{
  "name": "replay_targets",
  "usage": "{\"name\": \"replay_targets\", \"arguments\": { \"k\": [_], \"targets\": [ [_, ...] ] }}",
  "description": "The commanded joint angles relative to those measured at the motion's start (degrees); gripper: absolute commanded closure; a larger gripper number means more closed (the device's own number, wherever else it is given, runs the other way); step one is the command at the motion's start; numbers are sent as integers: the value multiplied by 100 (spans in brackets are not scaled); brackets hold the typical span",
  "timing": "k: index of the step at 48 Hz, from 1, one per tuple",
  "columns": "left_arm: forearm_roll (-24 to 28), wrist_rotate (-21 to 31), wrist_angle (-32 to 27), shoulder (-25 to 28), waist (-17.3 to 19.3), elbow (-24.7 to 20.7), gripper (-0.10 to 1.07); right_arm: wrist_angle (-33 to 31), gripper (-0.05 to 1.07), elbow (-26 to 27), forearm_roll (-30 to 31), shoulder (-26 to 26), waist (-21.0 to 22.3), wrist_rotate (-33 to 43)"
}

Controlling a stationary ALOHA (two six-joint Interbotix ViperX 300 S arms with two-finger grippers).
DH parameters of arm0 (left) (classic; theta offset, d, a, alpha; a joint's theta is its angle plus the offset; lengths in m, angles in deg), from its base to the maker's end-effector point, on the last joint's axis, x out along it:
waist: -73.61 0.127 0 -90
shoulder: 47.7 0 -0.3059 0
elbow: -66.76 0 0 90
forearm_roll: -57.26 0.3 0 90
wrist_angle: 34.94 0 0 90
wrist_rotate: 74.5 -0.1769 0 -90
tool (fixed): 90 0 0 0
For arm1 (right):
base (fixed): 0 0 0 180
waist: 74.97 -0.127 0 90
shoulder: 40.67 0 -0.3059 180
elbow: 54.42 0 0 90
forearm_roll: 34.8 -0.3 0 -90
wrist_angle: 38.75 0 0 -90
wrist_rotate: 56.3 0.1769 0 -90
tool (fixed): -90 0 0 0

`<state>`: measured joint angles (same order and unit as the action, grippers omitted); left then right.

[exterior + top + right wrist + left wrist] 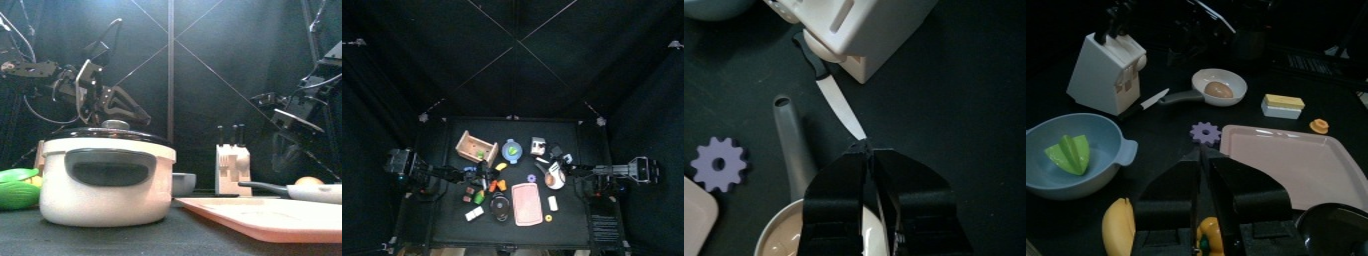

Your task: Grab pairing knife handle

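Seemingly idle at the table's left, the left gripper (1209,215) shows jaws nearly together, holding nothing. Farther right, the paring knife (828,88) lies flat beside the knife block (865,30), black handle (807,55) nearest the block. Above its blade tip, the right gripper (870,175) hangs almost closed, empty. Light, stiff and thin, the knife is best pinched across that handle, clear of the slippery blade.
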<state>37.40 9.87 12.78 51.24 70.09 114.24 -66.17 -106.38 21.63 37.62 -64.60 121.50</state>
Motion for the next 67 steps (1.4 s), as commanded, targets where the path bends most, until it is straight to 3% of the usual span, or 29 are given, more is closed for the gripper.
{"name": "replay_targets", "arguments": {
  "k": [1,9,25,67],
  "targets": [
    [-9,0,44,-9,-9,-53,44,97,54,44,246,53,26,9],
    [-53,0,53,0,-9,-53,44,466,49,88,483,299,35,0],
    [-62,0,44,0,-9,-53,44,800,26,176,606,861,281,0],
    [-123,0,44,9,-9,-18,44,1160,26,413,923,1626,686,0]
  ]
}}
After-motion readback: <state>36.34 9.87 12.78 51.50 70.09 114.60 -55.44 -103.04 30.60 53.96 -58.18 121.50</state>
